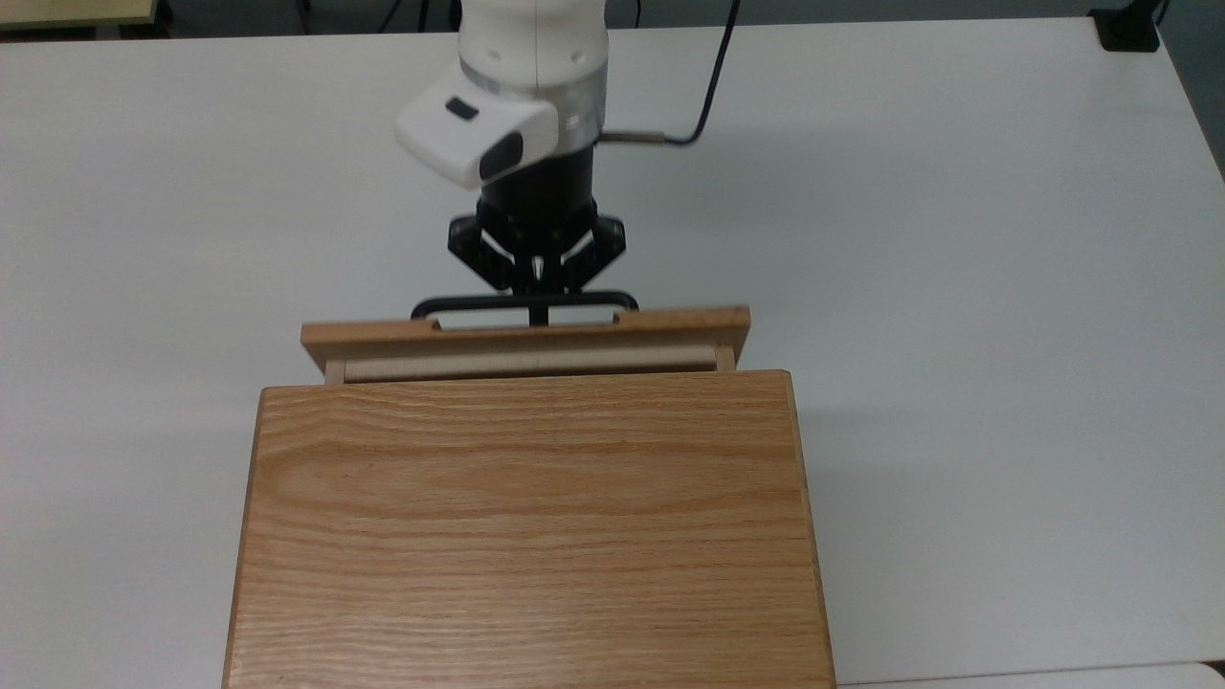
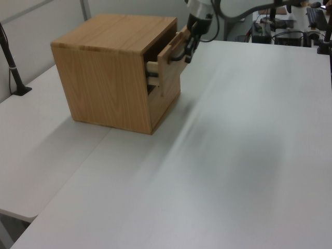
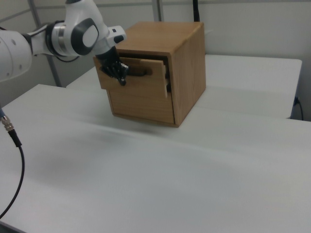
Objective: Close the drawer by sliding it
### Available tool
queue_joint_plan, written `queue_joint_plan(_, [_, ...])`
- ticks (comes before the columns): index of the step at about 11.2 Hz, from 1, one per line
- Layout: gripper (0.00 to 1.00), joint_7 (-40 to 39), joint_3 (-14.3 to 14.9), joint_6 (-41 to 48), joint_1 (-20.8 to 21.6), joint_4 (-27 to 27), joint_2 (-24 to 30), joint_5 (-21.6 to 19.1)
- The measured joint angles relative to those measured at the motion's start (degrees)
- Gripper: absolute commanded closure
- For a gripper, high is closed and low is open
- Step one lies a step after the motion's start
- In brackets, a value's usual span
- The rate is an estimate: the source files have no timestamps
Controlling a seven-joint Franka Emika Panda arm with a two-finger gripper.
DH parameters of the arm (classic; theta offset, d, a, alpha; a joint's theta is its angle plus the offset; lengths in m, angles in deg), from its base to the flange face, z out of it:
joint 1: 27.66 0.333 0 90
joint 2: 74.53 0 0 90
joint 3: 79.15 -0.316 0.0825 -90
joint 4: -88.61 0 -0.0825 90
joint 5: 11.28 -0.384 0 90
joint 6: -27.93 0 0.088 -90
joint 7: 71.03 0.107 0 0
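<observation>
**Drawer nearly shut**

Drawer (image 1: 524,337) protruding only slightly from cabinet (image 1: 526,526); narrow gap left to close. Gripper (image 1: 538,308) pressed against handle (image 1: 524,303) middle, jaws together, clamped on nothing. Final short push judged outstanding.

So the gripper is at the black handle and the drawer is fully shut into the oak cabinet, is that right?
Not quite. The gripper is at the black handle, but the drawer is not fully shut: the top view shows its front panel standing a little way out from the oak cabinet, with a gap left to close.
</observation>
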Motion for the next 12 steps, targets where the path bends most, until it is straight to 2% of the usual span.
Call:
queue_joint_plan(5, [1.00,4.43,0.04,-12.18,-0.03,1.62,-4.75,0.00])
queue_joint_plan(7, [0.93,4.47,0.09,-12.95,-0.04,1.62,-5.07,0.00])
queue_joint_plan(8, [0.86,4.47,0.10,-12.96,-0.04,1.62,-5.06,0.01])
queue_joint_plan(10, [0.66,4.54,0.21,-11.67,-0.15,0.81,-3.51,0.01])
queue_joint_plan(12, [0.39,4.58,0.25,-1.94,-0.41,-1.38,1.71,0.01])
